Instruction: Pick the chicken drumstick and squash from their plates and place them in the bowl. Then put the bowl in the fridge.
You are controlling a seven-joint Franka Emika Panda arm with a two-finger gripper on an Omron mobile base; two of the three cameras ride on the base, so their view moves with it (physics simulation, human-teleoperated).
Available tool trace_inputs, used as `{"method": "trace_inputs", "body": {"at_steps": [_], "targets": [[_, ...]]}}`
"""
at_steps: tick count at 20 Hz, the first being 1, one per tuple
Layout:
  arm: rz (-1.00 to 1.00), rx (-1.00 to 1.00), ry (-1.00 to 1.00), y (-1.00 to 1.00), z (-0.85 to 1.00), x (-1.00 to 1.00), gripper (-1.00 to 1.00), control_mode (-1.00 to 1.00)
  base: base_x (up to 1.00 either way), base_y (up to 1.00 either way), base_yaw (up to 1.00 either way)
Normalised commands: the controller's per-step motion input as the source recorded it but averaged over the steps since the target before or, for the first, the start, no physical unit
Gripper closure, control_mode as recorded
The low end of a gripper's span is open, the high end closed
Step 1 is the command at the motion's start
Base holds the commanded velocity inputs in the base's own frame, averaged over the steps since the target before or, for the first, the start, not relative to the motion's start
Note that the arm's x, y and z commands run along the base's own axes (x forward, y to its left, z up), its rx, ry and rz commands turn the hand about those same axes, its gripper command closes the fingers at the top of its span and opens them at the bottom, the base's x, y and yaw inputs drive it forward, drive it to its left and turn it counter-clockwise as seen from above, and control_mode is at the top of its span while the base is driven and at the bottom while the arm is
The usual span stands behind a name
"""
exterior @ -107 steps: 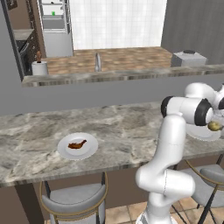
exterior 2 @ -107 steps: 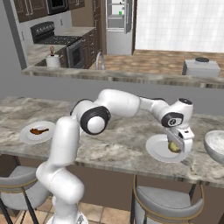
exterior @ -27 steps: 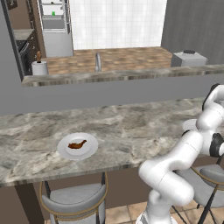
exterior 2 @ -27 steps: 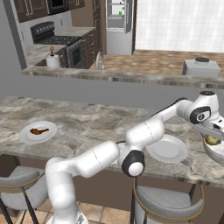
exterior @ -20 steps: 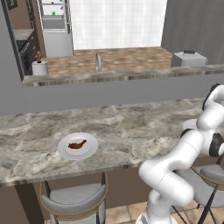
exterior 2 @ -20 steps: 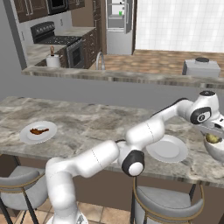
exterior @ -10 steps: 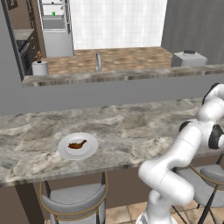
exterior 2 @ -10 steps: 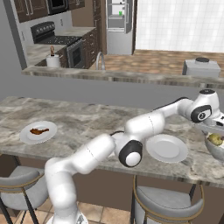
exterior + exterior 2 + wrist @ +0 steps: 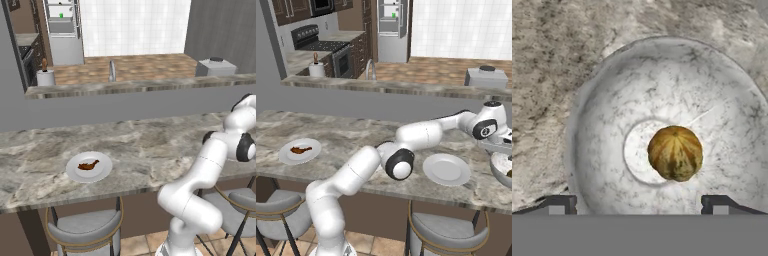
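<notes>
where the two-finger gripper (image 9: 639, 204) hangs with jaws wide and empty, round yellow-brown squash (image 9: 675, 153) lies in deep off-white marbled bowl (image 9: 602, 125); farther, dark reddish-brown chicken drumstick (image 9: 88, 164) on round white plate (image 9: 75, 172).

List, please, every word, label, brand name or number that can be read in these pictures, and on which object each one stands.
There are none: no readable text shows on the bowl, the squash, the plates, the chicken drumstick, the fridge, the stove or the counter.
</notes>
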Motion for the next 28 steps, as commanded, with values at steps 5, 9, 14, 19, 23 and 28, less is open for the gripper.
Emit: {"method": "trace_inputs", "body": {"at_steps": [5,9,14,19,23,28], "targets": [[0.03,0.15,0.02,-0.05,0.68,0.12,-1.00,-1.00,0.00,0.00,0.00],[0.02,0.13,0.00,0.00,0.76,0.10,-1.00,-1.00,0.00,0.00,0.00],[0.01,0.16,0.02,0.11,0.53,-0.10,-1.00,-1.00,0.00,0.00,0.00],[0.00,0.21,0.14,0.42,0.23,-0.28,-1.00,-1.00,0.00,0.00,0.00],[0.00,0.24,0.13,0.46,0.24,-0.27,-1.00,-1.00,0.00,0.00,0.00],[0.00,0.19,0.11,0.55,0.14,-0.29,-1.00,-1.00,0.00,0.00,0.00]]}}
